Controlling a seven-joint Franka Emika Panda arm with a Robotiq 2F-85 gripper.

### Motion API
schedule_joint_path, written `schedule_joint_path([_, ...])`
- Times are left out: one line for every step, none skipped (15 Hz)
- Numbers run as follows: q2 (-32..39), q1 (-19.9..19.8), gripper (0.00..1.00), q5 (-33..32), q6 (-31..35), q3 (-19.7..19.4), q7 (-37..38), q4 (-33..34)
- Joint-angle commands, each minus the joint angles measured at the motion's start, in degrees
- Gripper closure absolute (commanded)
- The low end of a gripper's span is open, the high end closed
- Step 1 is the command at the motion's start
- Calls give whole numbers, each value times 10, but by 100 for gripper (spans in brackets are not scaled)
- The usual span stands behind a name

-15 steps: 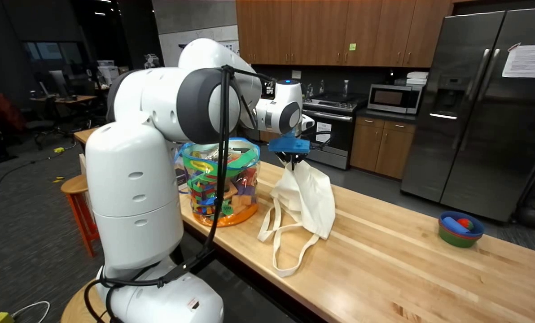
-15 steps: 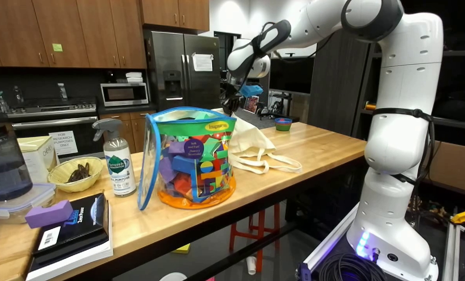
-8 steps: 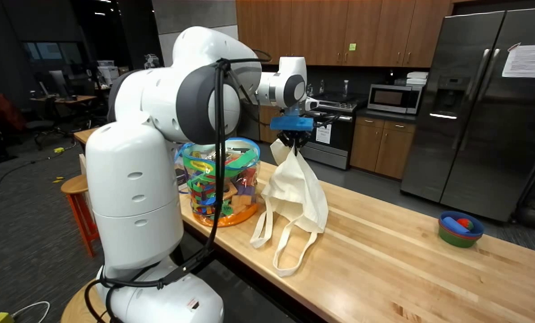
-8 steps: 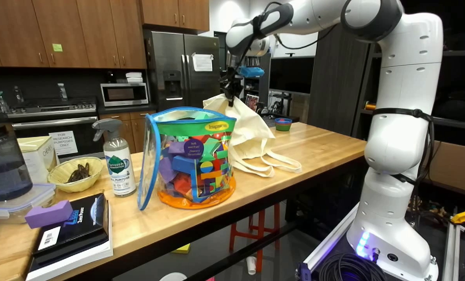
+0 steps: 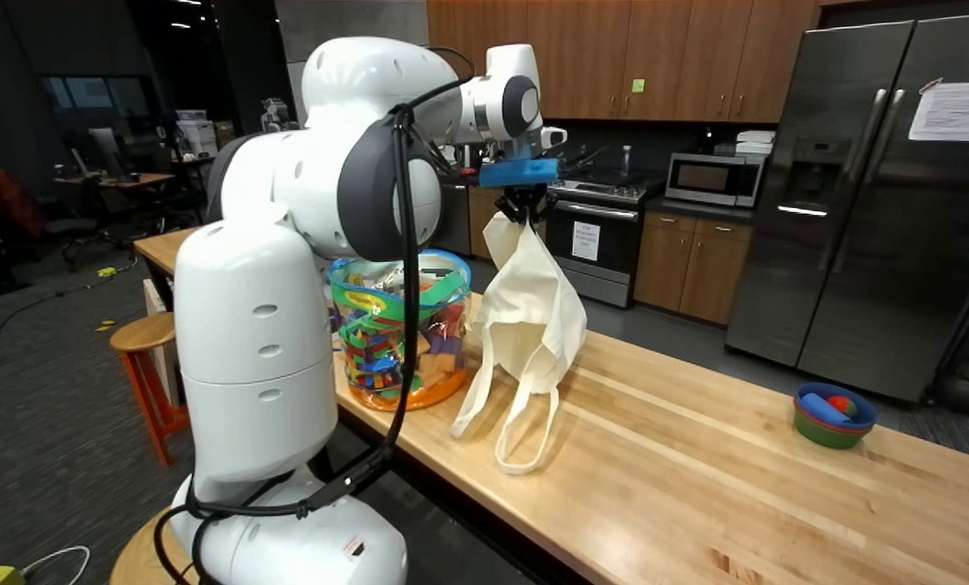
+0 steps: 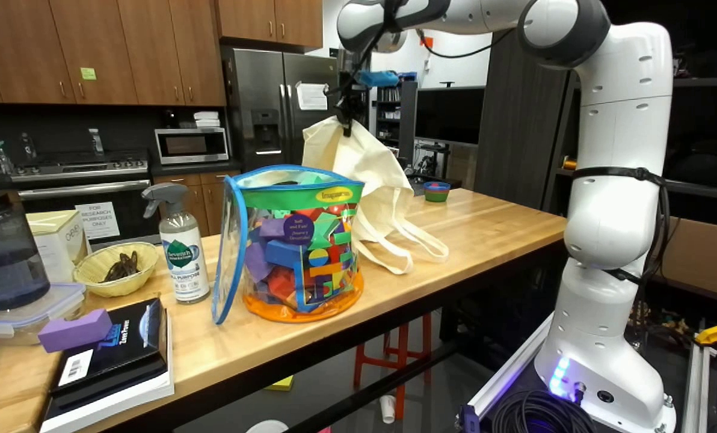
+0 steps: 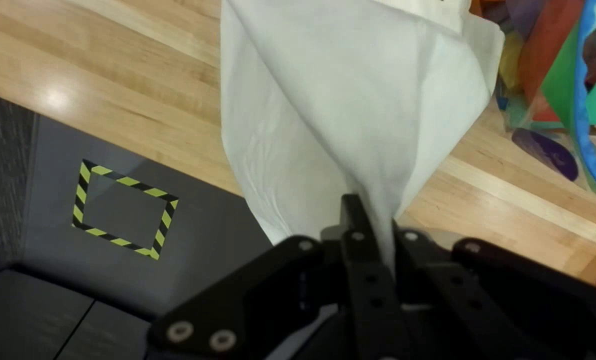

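A cream cloth tote bag (image 5: 533,301) hangs from my gripper (image 5: 527,213) over the wooden table (image 5: 696,455). In an exterior view the bag (image 6: 382,180) hangs behind a clear block bucket, and my gripper (image 6: 346,125) pinches its top. In the wrist view the gripper (image 7: 375,215) is shut on a fold of the bag (image 7: 338,95), with cloth running between the fingers. The bag's two straps (image 5: 525,455) hang down and trail on the table. Whether the bag's body touches the table is hard to tell.
The clear bucket of coloured blocks (image 6: 301,258) stands close beside the bag, its lid open. A spray bottle (image 6: 183,252), a yellow basket (image 6: 118,288), books (image 6: 136,343) and a purple block (image 6: 74,329) stand past it. Stacked small bowls (image 5: 834,435) sit at the table's other end.
My gripper has risen, lifting the pinched part of the bag higher. The bag has stretched upright and its straps have slid along the table. The bucket and other objects have not moved.
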Motion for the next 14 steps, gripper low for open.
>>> schedule_joint_path([57, 30, 99, -35, -78, 14, 32, 141])
schedule_joint_path([68, 40, 99, -44, -94, 18, 38, 171])
schedule_joint_path([79, 47, 99, -54, -108, 19, 41, 201])
schedule_joint_path([88, 55, 99, -64, -121, 21, 44, 228])
schedule_joint_path([95, 64, 99, -75, -134, 21, 49, 253])
schedule_joint_path([104, 72, 99, -86, -147, 20, 52, 279])
schedule_joint_path([110, 79, 99, -96, -157, 19, 57, 299])
schedule_joint_path([114, 88, 99, -106, -168, 19, 62, 323])
schedule_joint_path([118, 95, 99, -115, -176, 18, 65, 342])
schedule_joint_path([116, 99, 99, -122, -178, 19, 68, 352])
schedule_joint_path([113, 106, 99, -127, -179, 21, 68, 361])
schedule_joint_path([111, 114, 99, -135, -180, 21, 69, 370])
schedule_joint_path([109, 122, 99, -143, -183, 22, 70, 379])
schedule_joint_path([106, 132, 99, -152, -182, 23, 72, 384])
